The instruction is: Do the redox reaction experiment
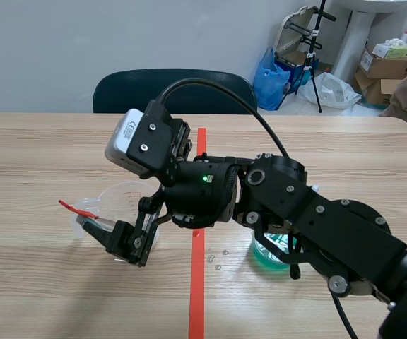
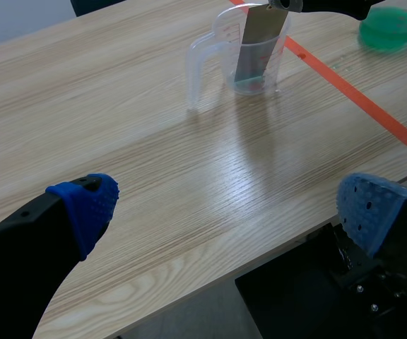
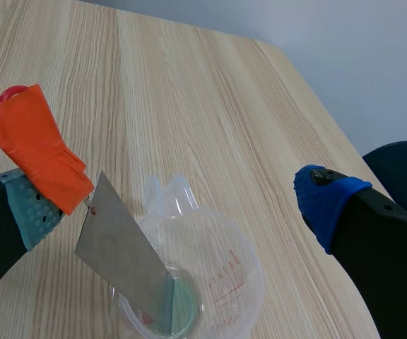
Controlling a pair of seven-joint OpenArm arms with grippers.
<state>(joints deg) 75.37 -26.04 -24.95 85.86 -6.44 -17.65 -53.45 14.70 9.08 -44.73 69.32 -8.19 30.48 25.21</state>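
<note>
My left fingers (image 2: 83,208) are spread wide with nothing between them. They hang over the near edge of the table (image 1: 48,296), and a broad stretch of bare wood lies ahead of them, reaching as far as the clear measuring cup (image 3: 225,268). My right arm comes in from the right and reaches past the orange-red tape line (image 1: 198,282), so my right fingers (image 3: 327,205) sit over that cup, on the left side of the line. These fingers are also wide apart and pinch nothing: one pad is on either side of the cup's mouth and neither touches its rim. The metal strip (image 3: 122,261) is a flat, dull grey rectangle. It leans at a slant inside the cup, with its lower end dipped in a shallow pale green pool (image 3: 182,304) at the bottom. Its upper end carries a crumpled orange tape tag (image 3: 37,145), which lies against the grey-green pad of one right finger; I cannot tell whether it sticks there or only rests. The cup is see-through, with red scale marks on its wall and a spout, and it stands upright. The green dish (image 1: 267,254) sits across the tape line from it, well apart and partly hidden under my right arm. A few drops (image 1: 217,265) lie on the wood between the line and the dish. Beyond the cup the table runs on as open plank to its far edge, where a dark chair (image 1: 129,88) stands.
</note>
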